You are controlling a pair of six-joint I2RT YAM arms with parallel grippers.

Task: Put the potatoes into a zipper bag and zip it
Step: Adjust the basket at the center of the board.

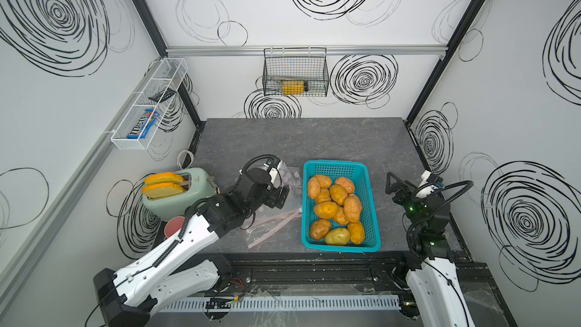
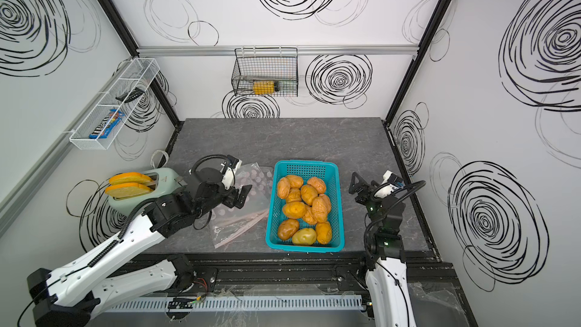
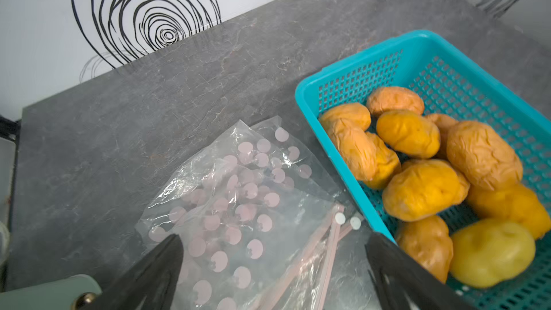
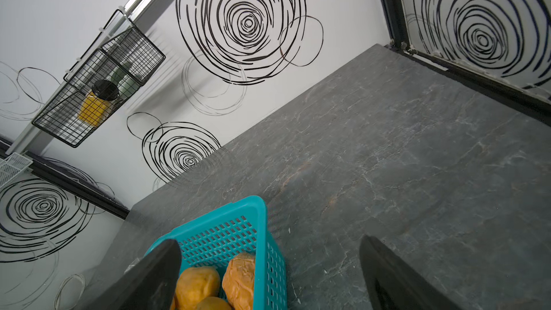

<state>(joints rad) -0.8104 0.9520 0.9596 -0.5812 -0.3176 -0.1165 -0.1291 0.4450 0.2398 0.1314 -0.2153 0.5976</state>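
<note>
Left end effector point(image 3: 274, 244) apart over the bag point(image 3: 238, 198); right end effector point(image 4: 269, 244) apart, basket point(image 1: 334, 162) of potatoes point(image 1: 338, 195) between them.

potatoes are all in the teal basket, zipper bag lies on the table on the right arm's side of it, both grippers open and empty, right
Wrong side: both top views show the zipper bag on the left arm's side of the teal basket. The rest holds: potatoes all in the basket, left gripper and right gripper open and empty.
</note>
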